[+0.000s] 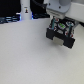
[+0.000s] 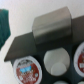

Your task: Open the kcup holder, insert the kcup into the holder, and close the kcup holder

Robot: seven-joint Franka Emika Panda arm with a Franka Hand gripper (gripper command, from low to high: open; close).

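The kcup holder (image 1: 61, 33) is the black box with pale and coloured kcups in its top, standing on the white table toward the exterior view's right. The white arm comes down from above, and my gripper (image 1: 58, 19) is right over the holder's top; blur hides its fingers. The wrist view looks down on the holder's dark surface (image 2: 22, 45), which carries a grey metal block (image 2: 50, 27). A small white kcup (image 2: 56, 61) sits there between two round red-and-white lids (image 2: 26, 68) (image 2: 80, 57). I cannot tell whether the fingers hold the kcup.
Dark clutter (image 1: 11, 20) and a white upright object (image 1: 25, 12) line the table's far edge on the exterior view's left. A green object (image 2: 4, 25) shows beside the holder in the wrist view. The white tabletop (image 1: 30, 60) spreads in front of the holder.
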